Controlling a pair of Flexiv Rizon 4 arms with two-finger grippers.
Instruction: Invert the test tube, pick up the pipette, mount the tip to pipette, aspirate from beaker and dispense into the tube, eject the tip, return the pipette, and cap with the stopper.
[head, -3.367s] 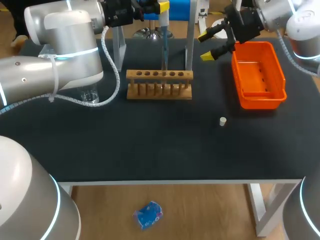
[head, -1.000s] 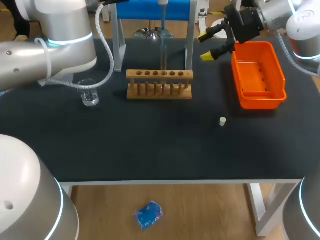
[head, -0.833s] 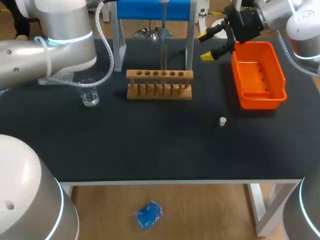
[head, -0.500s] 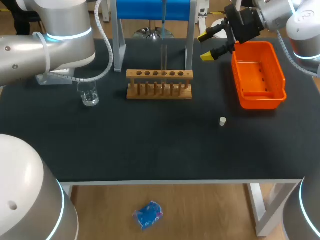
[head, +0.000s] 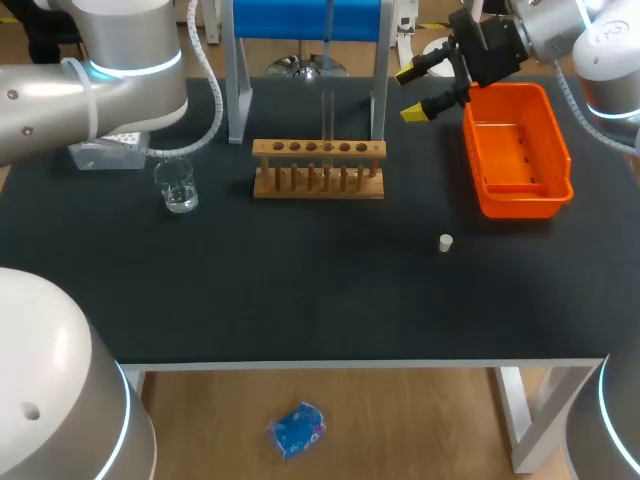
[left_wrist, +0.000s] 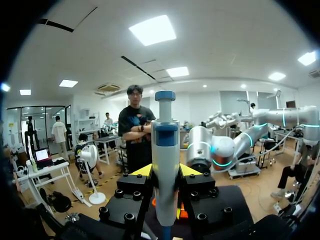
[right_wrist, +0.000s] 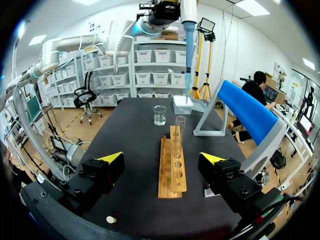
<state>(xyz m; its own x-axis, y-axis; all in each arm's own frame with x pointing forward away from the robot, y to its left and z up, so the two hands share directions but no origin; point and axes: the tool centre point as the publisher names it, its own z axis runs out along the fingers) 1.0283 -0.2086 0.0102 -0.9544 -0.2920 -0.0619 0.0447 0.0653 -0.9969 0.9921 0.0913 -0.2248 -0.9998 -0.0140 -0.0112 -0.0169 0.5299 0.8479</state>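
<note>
A black table seen from above, with two robot arms. The left gripper is clenched on a blue-and-white pipette, holding it upright high above a clear glass test tube. The tube stands mouth-up in a wooden rack near the table's far edge. A slim tip is mounted and points down at the tube, well clear of its mouth. A small glass beaker sits beside the rack's left end. A little white stopper lies alone nearer the front. The right gripper hangs with fingers spread and empty beside an orange plastic bin. This looks like the dispensing step or just after it; liquid in the tube cannot be made out. Next, the pipette would likely go over the bin for tip ejection.
</note>
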